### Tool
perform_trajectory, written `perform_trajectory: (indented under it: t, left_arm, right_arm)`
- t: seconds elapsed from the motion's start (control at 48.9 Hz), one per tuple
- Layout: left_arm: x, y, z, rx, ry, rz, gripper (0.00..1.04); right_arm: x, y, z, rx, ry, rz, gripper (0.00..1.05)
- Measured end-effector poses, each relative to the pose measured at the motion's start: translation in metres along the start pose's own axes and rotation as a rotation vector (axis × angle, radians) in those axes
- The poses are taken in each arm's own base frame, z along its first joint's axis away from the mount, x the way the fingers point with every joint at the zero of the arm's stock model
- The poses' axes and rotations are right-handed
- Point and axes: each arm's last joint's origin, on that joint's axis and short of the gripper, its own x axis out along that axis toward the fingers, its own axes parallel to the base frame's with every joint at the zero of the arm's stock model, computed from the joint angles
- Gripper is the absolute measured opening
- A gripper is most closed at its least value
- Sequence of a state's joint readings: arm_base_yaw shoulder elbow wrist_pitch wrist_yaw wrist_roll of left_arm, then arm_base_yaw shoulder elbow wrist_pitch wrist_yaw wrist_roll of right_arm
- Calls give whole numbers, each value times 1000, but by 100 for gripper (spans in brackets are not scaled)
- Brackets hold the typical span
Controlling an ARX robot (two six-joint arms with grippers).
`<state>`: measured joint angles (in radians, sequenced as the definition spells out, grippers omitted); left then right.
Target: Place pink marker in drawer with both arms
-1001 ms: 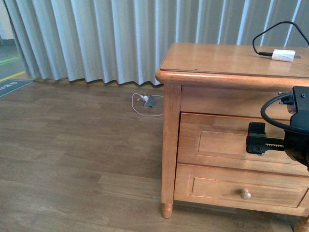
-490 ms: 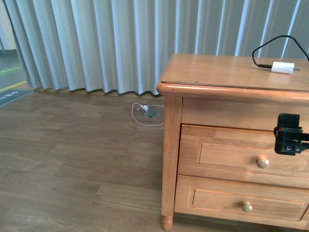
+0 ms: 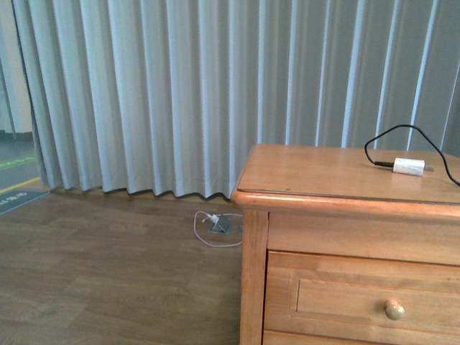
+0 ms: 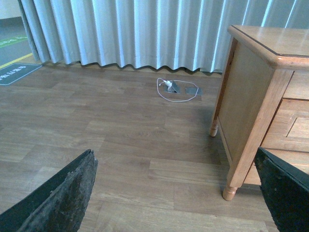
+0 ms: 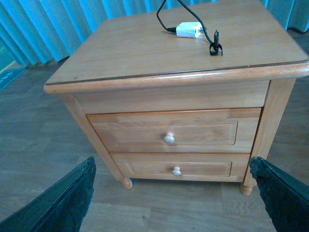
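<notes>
Change: we see the front view tilted upward since a second ago; the cabinet (image 3: pixel 345 237) now sits low in the picture, the lower drawer has dropped out of the front view, and the black gripper that hung in front of the upper drawer half a second ago is gone from that view.

Drawer: the upper drawer (image 5: pixel 166 131) is closed, its front flush with the cabinet and its round knob (image 5: pixel 169 138) untouched; the lower drawer (image 5: pixel 176 166) is closed too.

Right gripper: in the right wrist view its two fingers (image 5: pixel 53 203) stand wide apart with nothing between them, well back from the cabinet and looking down on its front and top.

Left gripper: its fingers (image 4: pixel 63 193) are spread apart and empty as well, out over the wooden floor (image 4: pixel 120 140) beside the cabinet's left side.

Pink marker: we cannot find it in any view; the cabinet top carries only a white charger plug (image 5: pixel 189 30) with a black cable (image 5: pixel 212 43) near the back edge.

Meaning for the task: we judge that the arm has backed off from the drawer, so neither opening nor picking has begun; the marker must be located first.
</notes>
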<state>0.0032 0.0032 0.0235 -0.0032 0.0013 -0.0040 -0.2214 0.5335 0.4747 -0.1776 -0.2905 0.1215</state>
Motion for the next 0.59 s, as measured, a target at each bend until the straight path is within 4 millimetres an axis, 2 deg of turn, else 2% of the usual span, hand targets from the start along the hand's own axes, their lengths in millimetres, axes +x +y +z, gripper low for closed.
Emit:
perform_trajectory:
  t: [0.184, 0.225, 0.286, 0.511, 0.593]
  left_arm:
    - [0, 0, 0, 0, 0, 0, 99]
    - [0, 0, 0, 0, 0, 0, 99]
    - [0, 0, 0, 0, 0, 0, 99]
    - [0, 0, 0, 0, 0, 0, 99]
    - [0, 0, 0, 0, 0, 0, 99]
  right_arm:
    - [2, -1, -2, -8, -11, -10, 94]
    - [2, -1, -8, -87, -140, -56, 84]
    - [0, 0, -17, -137, -226, -63, 72]
    - [1, 5, -48, -165, -224, -89, 32]
    - [1, 10, -60, -174, -223, -56, 13]
